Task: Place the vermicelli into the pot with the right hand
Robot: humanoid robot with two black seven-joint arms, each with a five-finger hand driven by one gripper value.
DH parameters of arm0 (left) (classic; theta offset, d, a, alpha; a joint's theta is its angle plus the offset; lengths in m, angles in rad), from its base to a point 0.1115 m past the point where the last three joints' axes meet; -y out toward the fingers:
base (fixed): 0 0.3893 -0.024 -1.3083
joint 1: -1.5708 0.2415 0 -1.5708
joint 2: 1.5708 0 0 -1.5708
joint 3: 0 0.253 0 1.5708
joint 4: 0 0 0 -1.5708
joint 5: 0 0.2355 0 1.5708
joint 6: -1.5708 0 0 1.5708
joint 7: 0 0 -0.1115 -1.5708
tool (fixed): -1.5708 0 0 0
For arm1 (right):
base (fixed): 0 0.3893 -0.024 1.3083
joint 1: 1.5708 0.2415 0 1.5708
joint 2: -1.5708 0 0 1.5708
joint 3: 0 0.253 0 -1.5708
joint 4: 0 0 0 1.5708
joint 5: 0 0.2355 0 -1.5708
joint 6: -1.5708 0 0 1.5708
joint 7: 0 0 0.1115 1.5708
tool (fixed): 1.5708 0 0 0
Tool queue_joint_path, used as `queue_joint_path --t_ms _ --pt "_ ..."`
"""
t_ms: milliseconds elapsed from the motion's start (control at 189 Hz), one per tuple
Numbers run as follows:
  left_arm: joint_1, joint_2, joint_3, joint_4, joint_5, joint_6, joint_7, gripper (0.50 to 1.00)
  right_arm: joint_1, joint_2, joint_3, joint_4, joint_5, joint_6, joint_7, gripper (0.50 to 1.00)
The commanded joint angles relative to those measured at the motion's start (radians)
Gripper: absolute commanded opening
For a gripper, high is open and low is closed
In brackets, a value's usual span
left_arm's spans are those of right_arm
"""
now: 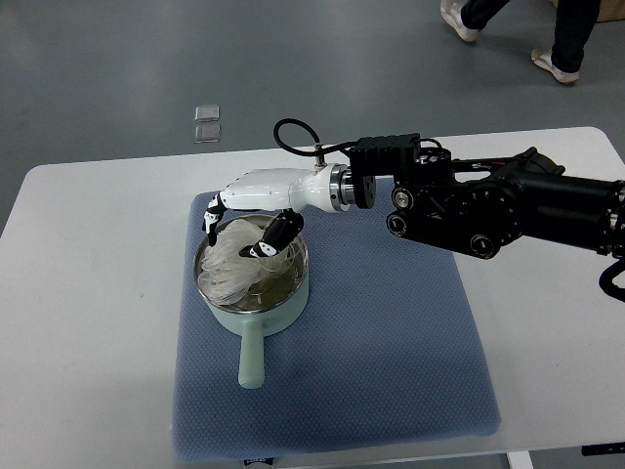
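A pale green pot (256,315) with a long handle pointing toward me stands on the blue mat (391,342). White vermicelli (234,269) lies heaped inside it, reaching up to the left rim. My right hand (234,234), white with black fingertips, hangs over the far side of the pot. Its fingers (212,220) are spread apart: one set hangs at the pot's far left rim, and the thumb rests on top of the vermicelli. The black right arm (488,205) comes in from the right edge. The left arm does not show.
The blue mat covers the middle of the white table (78,293). Two small clear packets (206,122) lie on the floor beyond the table. A person's legs and shoes (557,59) show at the top right.
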State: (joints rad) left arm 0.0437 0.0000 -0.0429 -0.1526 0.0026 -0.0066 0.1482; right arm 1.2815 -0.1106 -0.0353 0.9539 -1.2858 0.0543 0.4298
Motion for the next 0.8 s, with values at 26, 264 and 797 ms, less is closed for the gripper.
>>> queue_joint_path --t_ms 26,264,797 --pt "0.001 0.0 0.0 0.001 0.0 0.001 0.001 1.0 0.002 -0.004 0.0 -0.009 0.005 -0.001 -0.003 0.932" --pt "0.001 0.0 0.0 -0.001 0.0 0.001 -0.001 1.0 0.007 -0.08 0.098 -0.014 0.244 0.085 -0.011 0.93" --pt "-0.001 0.0 0.0 0.001 -0.001 0.0 -0.001 1.0 -0.35 -0.199 0.38 -0.083 0.891 0.191 -0.105 0.93"
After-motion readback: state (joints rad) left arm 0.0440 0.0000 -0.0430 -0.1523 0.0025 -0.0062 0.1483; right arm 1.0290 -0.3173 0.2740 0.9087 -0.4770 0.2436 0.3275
